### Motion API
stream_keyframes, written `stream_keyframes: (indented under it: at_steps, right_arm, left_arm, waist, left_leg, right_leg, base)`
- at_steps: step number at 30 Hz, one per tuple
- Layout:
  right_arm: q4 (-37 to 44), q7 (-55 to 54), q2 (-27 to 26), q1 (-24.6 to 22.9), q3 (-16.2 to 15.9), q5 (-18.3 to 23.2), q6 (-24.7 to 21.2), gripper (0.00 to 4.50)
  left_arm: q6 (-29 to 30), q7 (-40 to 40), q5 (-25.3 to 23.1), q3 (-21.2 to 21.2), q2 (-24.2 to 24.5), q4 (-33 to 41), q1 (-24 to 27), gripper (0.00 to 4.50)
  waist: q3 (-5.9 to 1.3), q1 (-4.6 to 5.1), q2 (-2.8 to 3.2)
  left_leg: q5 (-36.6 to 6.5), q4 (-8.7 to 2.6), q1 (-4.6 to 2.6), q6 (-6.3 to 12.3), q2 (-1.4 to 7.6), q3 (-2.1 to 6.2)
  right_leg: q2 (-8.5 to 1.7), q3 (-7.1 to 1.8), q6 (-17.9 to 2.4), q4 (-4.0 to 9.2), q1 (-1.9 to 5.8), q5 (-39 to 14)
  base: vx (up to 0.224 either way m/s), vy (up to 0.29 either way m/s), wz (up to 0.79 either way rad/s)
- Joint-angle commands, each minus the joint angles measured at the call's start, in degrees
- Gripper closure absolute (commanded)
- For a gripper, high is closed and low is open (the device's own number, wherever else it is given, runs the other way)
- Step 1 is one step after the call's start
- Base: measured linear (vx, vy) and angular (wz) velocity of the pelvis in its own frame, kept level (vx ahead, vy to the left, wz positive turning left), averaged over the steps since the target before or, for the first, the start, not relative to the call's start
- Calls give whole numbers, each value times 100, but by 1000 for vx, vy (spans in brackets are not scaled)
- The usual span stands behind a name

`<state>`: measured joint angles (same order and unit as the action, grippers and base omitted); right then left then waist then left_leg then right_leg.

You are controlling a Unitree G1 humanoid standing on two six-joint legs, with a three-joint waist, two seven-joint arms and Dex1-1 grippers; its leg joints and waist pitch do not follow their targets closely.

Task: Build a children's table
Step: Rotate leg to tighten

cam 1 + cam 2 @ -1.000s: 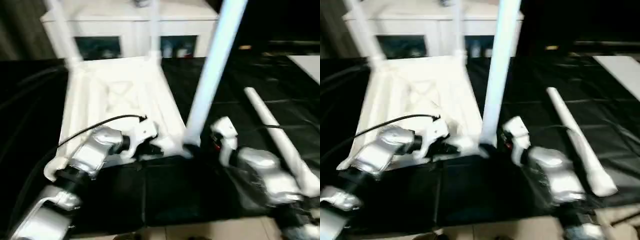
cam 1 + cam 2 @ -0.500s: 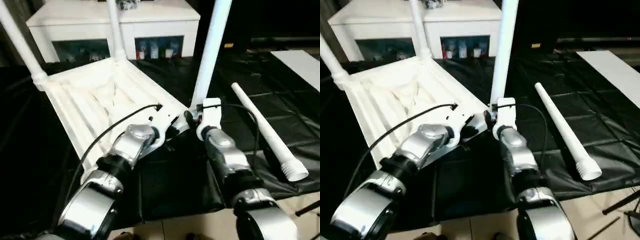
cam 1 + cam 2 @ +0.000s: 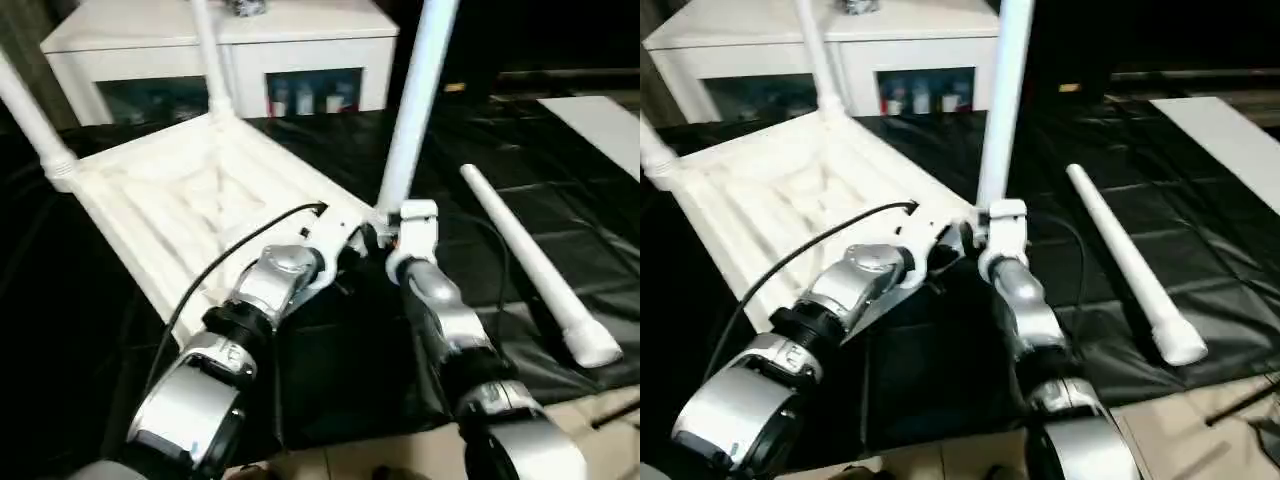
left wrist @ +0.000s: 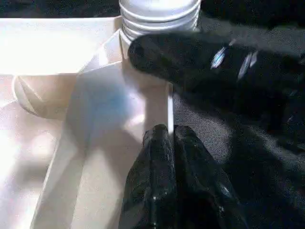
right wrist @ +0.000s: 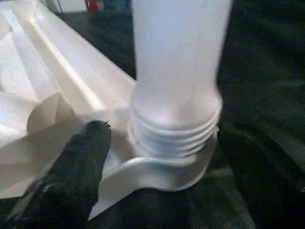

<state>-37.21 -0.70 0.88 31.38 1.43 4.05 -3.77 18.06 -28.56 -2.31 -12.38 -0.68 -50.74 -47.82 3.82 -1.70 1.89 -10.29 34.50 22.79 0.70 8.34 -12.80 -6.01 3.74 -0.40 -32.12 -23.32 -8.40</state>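
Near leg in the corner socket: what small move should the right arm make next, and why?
Probably close the right gripper on the near leg and twist it down. Its jaws stand open on either side of the leg's base, and threads show above the socket rim. The left gripper pinches the tabletop's edge.

A counter (image 3: 560, 160) draped in wrinkled black sheeting carries the work. On it the white tabletop (image 3: 190, 210) lies upside down, ribbed underside facing up, turned at an angle to the counter's near edge. Legs stand upright from three of its corners. To the right, apart from the tabletop, a loose leg (image 3: 525, 262) lies flat on the sheeting, its threaded, wider end toward the near edge. A white sheet (image 3: 600, 120) lies at the counter's far right. Past the near edge, pale floor (image 3: 400, 460) shows.
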Motion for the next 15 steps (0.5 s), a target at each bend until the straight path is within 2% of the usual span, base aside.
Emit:
stream_keyframes:
  at_steps: [1,3,6,7,10,11,13,14,15]
  right_arm:
    - [462,22,101,-102,-7,-61,-148,32]
    - [1000,124,199,-397,-29,-84,-240,31]
    - [1375,112,266,-629,46,-31,-407,31]
    - [1456,106,289,-688,57,-23,-440,31]
    - [1606,148,334,-807,52,-10,-546,31]
    - [1751,302,377,-913,-7,14,-640,31]
    - [1819,353,392,-948,-28,30,-679,31]
    - [1920,536,444,-995,-104,72,-795,31]
    - [2000,660,473,-1031,-155,105,-867,31]
  left_arm:
    - [-361,-196,121,60,28,140,-94,422]
    - [-371,-207,221,158,56,299,-73,406]
    - [-368,-340,347,275,147,539,-14,388]
    - [-336,-413,386,300,202,667,25,383]
    - [-254,-507,442,366,345,973,131,368]
    - [-162,-358,475,576,557,1324,257,347]
    - [-117,-326,478,622,622,1420,290,337]
    - [-75,-209,451,725,786,1604,364,332]
    - [-52,-89,436,814,894,1704,411,323]
  waist:
    - [-462,-27,-46]
    - [-468,-50,-35]
    - [-471,-54,-24]
    - [-475,-49,4]
    - [-481,-24,-5]
    - [-481,-26,51]
    - [-493,-9,39]
    - [-505,-13,42]
    - [-501,-21,53]
  left_leg:
    - [-1869,-522,-219,59,460,298]
    - [-1872,-514,-240,77,451,290]
    - [-1854,-527,-220,78,468,306]
    - [-1832,-527,-210,76,466,308]
    - [-1750,-523,-195,85,457,306]
    - [-1738,-523,-210,79,462,301]
    - [-1662,-514,-182,126,453,305]
    - [-1594,-492,-209,165,445,290]
    - [-1564,-490,-198,190,453,297]
  right_leg:
    - [-345,-213,-1086,349,196,-1568]
    - [-338,-209,-1119,349,177,-1499]
    - [-343,-204,-1129,332,193,-1506]
    - [-337,-203,-1137,322,198,-1445]
    - [-325,-198,-1185,295,216,-1240]
    - [-315,-199,-1218,286,208,-1127]
    - [-309,-193,-1254,250,241,-955]
    - [-306,-197,-1298,239,226,-868]
    - [-314,-200,-1322,228,244,-819]
  base:
    - [0,0,0]
    - [0,0,0]
    - [0,0,0]
    - [0,0,0]
    - [0,0,0]
    - [0,0,0]
    - [0,0,0]
    - [0,0,0]
    - [0,0,0]
